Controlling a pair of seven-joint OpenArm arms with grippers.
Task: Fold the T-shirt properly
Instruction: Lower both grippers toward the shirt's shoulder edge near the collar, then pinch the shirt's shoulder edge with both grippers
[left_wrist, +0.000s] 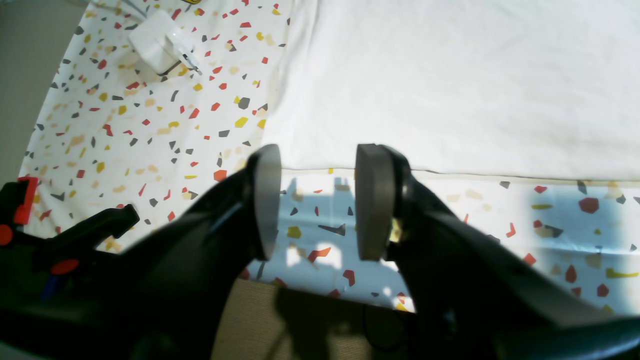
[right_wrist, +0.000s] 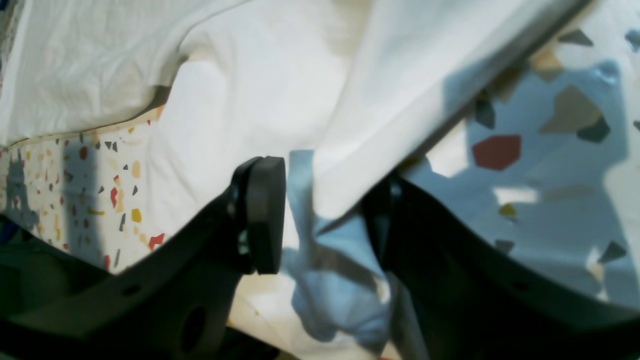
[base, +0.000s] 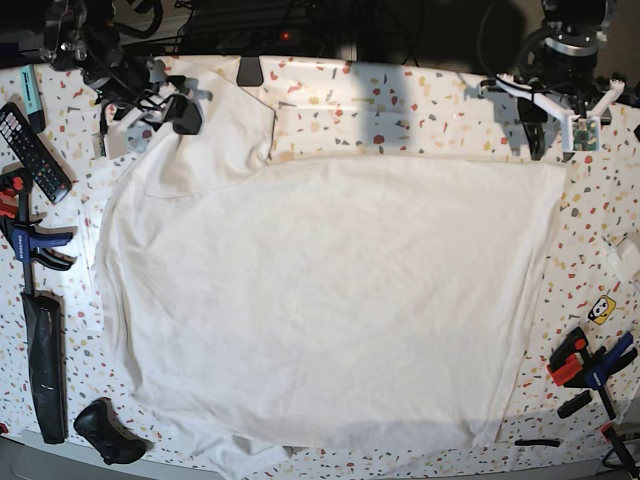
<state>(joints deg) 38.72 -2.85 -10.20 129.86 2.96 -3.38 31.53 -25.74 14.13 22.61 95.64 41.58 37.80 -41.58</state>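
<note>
- White cloth covers most of the bench (base: 420, 100): the very large plain white short-sleeved T-shirt (base: 330, 300) lies spread nearly flat over the speckled white top, lightly creased, no fold made yet by the look of it.
- At the base view's left, a black remote control (base: 30, 150) and blue-handled clamps (base: 30, 245) lie beside the shirt's edge, apart from the work.
- Upper left in that view, the right claw (base: 170, 105) sits at the shirt's raised corner. Its wrist view shows cloth bunched between the jaws (right_wrist: 320, 210), with a visible gap beside the near pad, so the claw is parted around the fabric; whether it pinches it, I cannot tell. The cloth drapes up off the bench there, likely so the corner can be carried over.
- Upper right, the left claw (base: 560, 110) hovers at the far edge, jaws spread and empty (left_wrist: 317, 200), just short of the shirt's straight hem (left_wrist: 450, 172). This seems a stance for taking the matching corner.
- A small white charger block (left_wrist: 160, 42) lies on the bench beside the shirt.
</note>
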